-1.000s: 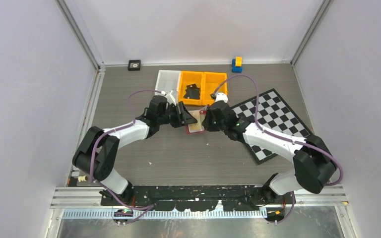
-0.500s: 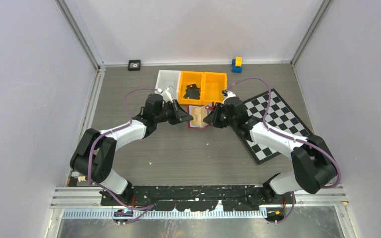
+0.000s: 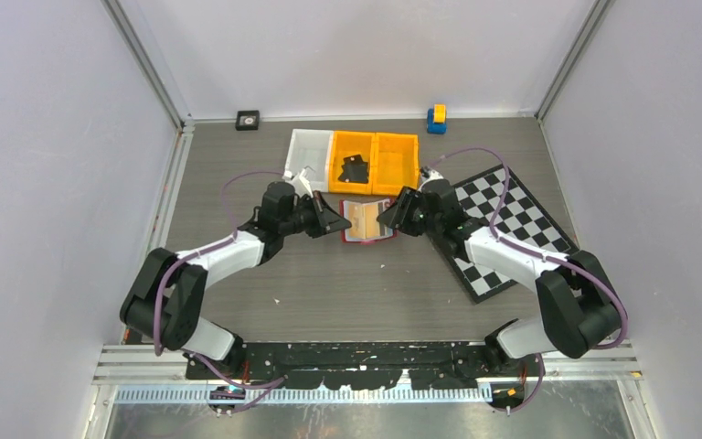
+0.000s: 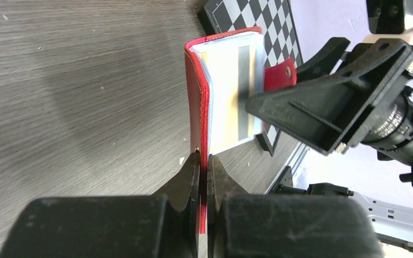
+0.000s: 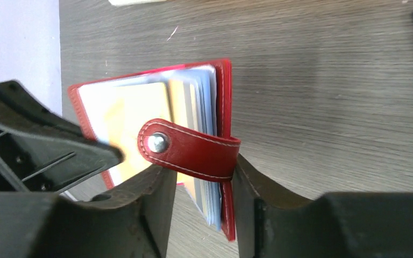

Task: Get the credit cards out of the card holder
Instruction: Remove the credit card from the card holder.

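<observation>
I was at the opening step. The card holder (image 3: 366, 220) was spread open between my 2 claws, held up in the air over the table (image 3: 329, 293). The tan credit cards (image 5: 134, 107) were not yet out. My left claw (image 4: 204, 161) was clamped on the edge of 1 red cover. My right claw (image 5: 200, 173) straddled the other cover and the snap tab (image 5: 188, 150), jaws apart; whether they pressed I could not tell.

Next, I judged, 1 claw had to pin the holder while the other pinched a card's edge and slid it free.

The table was grey wood-grain between pale walls, with a chequered board (image 3: 512, 215) at my right and 2 orange bins (image 3: 374, 163) plus 1 white bin (image 3: 311, 151) just behind.
</observation>
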### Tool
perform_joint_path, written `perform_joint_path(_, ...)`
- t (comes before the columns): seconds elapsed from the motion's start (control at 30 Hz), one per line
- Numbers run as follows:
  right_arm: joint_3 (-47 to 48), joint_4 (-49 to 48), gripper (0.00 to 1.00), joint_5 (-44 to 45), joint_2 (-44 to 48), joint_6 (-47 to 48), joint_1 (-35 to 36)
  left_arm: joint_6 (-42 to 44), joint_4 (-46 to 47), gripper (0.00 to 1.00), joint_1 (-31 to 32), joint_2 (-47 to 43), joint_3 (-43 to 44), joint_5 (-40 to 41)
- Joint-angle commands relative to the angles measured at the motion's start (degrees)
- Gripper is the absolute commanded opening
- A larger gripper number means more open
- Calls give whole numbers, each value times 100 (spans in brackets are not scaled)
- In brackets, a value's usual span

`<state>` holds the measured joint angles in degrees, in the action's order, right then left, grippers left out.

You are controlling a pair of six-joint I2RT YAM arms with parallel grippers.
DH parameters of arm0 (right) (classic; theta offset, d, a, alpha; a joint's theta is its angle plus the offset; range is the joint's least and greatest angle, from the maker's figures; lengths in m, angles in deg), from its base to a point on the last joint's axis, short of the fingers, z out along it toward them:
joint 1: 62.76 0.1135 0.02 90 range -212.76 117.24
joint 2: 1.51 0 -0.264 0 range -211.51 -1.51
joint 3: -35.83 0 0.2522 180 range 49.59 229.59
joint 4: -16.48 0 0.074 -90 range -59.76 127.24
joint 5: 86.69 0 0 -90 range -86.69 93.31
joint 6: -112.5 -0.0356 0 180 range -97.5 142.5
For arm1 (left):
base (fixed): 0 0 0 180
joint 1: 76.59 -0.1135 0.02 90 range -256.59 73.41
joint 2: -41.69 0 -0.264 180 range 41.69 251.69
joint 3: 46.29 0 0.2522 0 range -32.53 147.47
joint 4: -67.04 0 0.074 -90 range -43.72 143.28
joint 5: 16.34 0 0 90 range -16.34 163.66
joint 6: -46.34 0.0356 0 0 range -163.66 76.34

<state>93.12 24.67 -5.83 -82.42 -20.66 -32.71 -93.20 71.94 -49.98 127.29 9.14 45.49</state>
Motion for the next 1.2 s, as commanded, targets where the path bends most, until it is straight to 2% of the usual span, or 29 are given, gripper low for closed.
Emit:
perform_joint_path(0.0, -196, -446, 51, 158, 382, -273, -205, 118, 209, 0, -33, -642, -90, 300)
perform_joint_path(0.07, -281, -480, 56, 255, 508, -304, -235, 125, 191, 0, -33, -671, -96, 311)
perform_joint_path(0.2, -422, -436, 58, 503, 893, -281, -244, 42, 244, 0, -33, -604, -94, 249)
perform_joint_path(0.43, -605, -302, 56, 871, 1787, -5, -248, 146, 136, 0, -33, -685, -198, 245)
perform_joint_path(0.53, -719, -599, 53, 550, 1924, 51, -245, 79, 208, 0, -33, -781, -322, 194)
perform_joint_path(0.77, -669, -1533, 45, -725, 1230, -222, -237, -124, 449, 0, -33, -853, -446, 143)
perform_joint_path(0.93, -531, -1734, 41, -1117, 666, -395, -241, -343, 776, 0, -33, -635, -475, -23)
perform_joint_path(1.07, -291, -1826, 36, -1511, 47, -603, -246, -613, 1454, 0, -33, -442, -555, -326)
perform_joint_path(1.17, -179, -1872, 35, -1710, -236, -679, -276, -644, 1430, 0, -40, -420, -524, -373)
